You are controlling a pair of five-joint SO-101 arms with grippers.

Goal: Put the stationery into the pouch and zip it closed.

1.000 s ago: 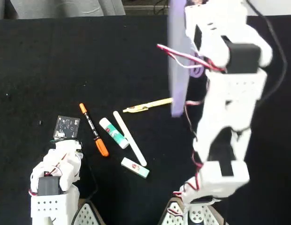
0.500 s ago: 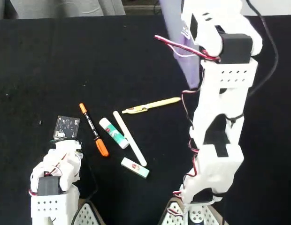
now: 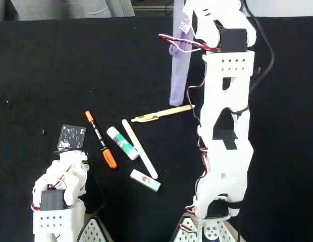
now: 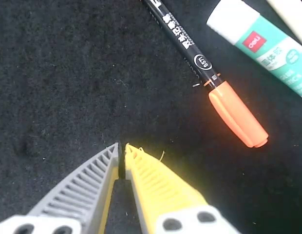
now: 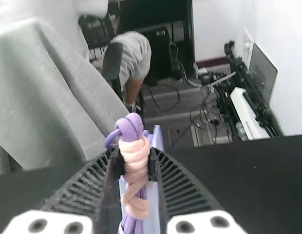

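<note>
A long purple pouch (image 3: 178,75) hangs upright in the air at the back of the table, its lower end just above the yellow pen (image 3: 161,113). My right gripper (image 5: 134,158) is shut on the pouch's purple and pink cord (image 5: 134,146); in the high view it is at the top (image 3: 189,22). On the black table lie an orange-capped marker (image 3: 101,138), a glue stick (image 3: 122,142), a white stick (image 3: 140,148) and a small eraser (image 3: 145,180). My left gripper (image 4: 122,151) is shut with nothing in it, close to the marker's cap (image 4: 237,122).
The left arm (image 3: 60,186) rests at the front left corner, the tall right arm (image 3: 224,131) stands right of the stationery. The black table (image 3: 55,70) is bare at the left and back. A grey couch and room clutter lie beyond the far edge.
The right arm has swung left and stretched farther back, carrying the pouch, which swayed and now hangs more to the left. The left arm and stationery have not moved.
</note>
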